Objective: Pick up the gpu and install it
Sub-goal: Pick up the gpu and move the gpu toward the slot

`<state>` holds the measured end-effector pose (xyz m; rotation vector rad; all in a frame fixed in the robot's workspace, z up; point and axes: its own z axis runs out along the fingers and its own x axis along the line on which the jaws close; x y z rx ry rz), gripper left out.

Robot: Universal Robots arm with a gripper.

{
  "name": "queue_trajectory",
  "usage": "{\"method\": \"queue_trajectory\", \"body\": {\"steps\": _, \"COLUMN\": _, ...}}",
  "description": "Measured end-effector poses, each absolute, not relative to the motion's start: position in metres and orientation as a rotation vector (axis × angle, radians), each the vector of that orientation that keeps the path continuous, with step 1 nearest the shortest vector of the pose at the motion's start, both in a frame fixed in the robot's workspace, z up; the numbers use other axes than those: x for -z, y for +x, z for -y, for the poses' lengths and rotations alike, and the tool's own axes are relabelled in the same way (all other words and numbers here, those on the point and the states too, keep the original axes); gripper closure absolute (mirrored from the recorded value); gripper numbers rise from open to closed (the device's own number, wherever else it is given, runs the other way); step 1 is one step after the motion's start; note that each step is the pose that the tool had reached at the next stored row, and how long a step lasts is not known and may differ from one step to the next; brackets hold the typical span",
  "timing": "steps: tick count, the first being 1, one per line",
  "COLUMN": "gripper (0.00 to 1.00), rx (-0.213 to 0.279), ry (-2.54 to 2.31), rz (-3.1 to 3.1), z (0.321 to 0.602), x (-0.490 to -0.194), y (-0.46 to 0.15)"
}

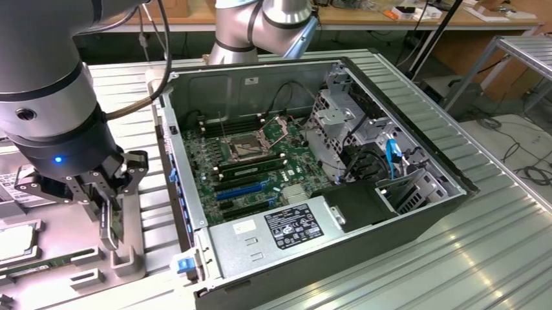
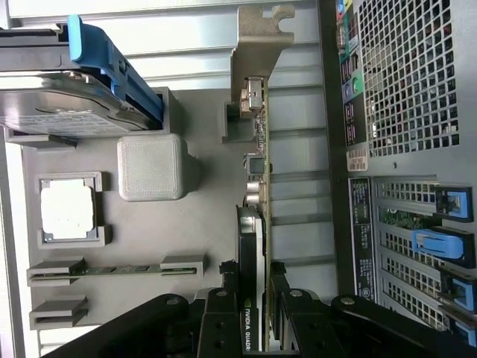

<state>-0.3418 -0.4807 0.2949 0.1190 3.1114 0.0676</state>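
On the exterior view's left, the gripper (image 1: 103,200) is clenched on the gpu (image 2: 257,186), which hangs on its edge above the grey holder tray (image 2: 194,224). I judge it is already lifted out. Its long axis runs parallel to the computer case's rear panel (image 2: 402,89), with the silver bracket (image 2: 257,45) pointing away from the fingers. The installing is still left.
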Motion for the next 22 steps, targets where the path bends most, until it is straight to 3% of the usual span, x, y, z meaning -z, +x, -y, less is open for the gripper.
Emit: {"method": "queue_trajectory", "body": {"steps": 22, "gripper": 0.73, "rx": -0.068, "ry": 0.119, "rz": -3.112, "z": 0.4806, "x": -0.3037, "y": -0.3418}}
